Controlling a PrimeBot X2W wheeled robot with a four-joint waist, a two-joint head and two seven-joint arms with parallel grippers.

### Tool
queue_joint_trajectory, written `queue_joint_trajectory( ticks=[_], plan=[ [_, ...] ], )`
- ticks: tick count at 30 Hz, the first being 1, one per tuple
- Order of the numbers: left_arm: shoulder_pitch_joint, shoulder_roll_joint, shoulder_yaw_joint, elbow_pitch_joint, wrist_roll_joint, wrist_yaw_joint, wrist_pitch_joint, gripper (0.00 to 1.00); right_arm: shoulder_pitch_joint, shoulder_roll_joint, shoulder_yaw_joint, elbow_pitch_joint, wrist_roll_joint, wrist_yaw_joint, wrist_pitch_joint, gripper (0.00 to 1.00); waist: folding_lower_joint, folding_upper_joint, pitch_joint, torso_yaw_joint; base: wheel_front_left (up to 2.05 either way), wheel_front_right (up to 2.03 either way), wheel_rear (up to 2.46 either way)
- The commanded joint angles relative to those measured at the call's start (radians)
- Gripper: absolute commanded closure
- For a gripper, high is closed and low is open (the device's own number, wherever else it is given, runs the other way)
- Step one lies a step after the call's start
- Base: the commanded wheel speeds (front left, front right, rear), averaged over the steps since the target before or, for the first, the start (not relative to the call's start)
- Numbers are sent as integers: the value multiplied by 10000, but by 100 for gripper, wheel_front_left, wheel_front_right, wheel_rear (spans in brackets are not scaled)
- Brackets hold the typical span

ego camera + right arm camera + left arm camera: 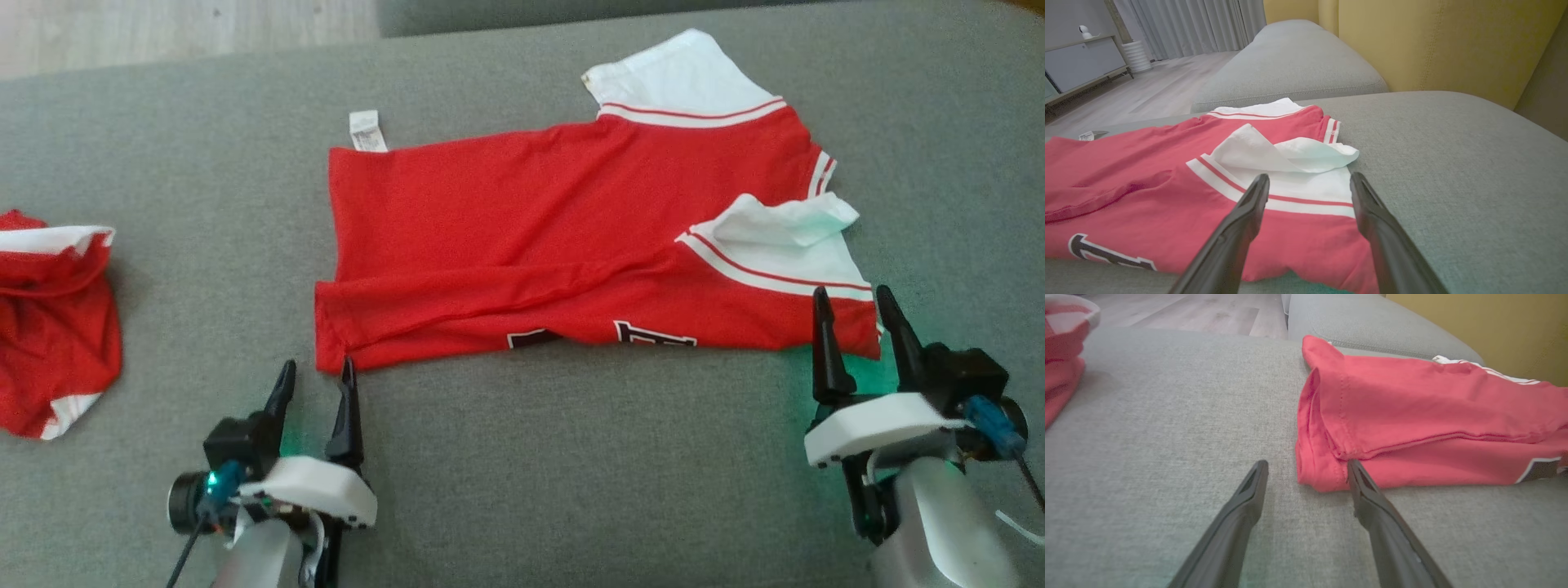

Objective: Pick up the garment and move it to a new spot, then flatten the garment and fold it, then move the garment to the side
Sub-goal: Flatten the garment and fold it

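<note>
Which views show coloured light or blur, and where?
Head view: a green glow falls on the cushion beside the left gripper and the right gripper. Left wrist view: the shirt looks washed out, pinkish, and the fingers blur toward the bottom edge. Right wrist view: same soft fingers, faint green at the bottom.

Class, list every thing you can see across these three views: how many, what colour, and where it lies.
shirt: one, red with white sleeves, spread mid-sofa, near edge folded over
label: one, white, poking out at the shirt's far left corner
crumpled garment: one, red and white, far left on the sofa
sofa: one, grey, under both garments
backrest: one, yellow, beside the sofa
floor: pale wood, beyond the sofa
curtains: grey, far end of the room
left pincer: one, dark fingers, open, at the shirt's near left corner
right pincer: one, dark fingers, open, over the shirt's near right corner
</note>
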Motion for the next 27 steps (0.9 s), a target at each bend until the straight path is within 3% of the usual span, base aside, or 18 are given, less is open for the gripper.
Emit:
queue_joint_trajectory(
  ticks=[1, 6, 8, 10, 11, 12, 20, 27],
  plan=[
    [-464, 78, 332, -137, -46, -7, -65, 0, -401, -29, 264, -321, 66, -7, -64, 0, -2, 0, 175, -83, 0, 0, 0],
    [-719, 78, 290, 346, -94, -116, -65, 0, -594, -28, 259, -383, 162, -7, -64, 0, -2, 0, 360, -176, 0, 0, 0],
    [-772, 78, 183, 673, -104, -153, -65, 14, -665, -27, 252, -372, 169, -7, -64, 0, -2, 0, 393, -194, 0, 0, 0],
    [-837, 78, 46, 1029, -102, -175, -65, 67, -716, -27, 190, -347, 146, -7, -64, 0, -2, 0, 412, -205, 0, 0, 0],
    [-871, 78, -53, 1207, -113, -207, -65, 88, -732, -27, 128, -311, 130, -7, -64, 0, -2, 0, 416, -205, 0, 0, 0],
    [-904, 78, -147, 1352, -203, -250, -65, 100, -731, -27, 47, -246, 84, -7, -65, 0, -2, 0, 414, -197, 0, 0, 0],
    [-1006, 78, -609, 1349, -399, -397, -65, 100, -720, -26, -793, 1072, -196, -7, -65, 0, -2, 0, 429, -96, 0, 0, 0],
    [-869, 78, -787, 1167, -526, -443, -65, 100, -1062, -25, -723, 2239, -95, -7, -65, 0, -2, 0, 428, -13, 0, 0, 0]
  ],
)
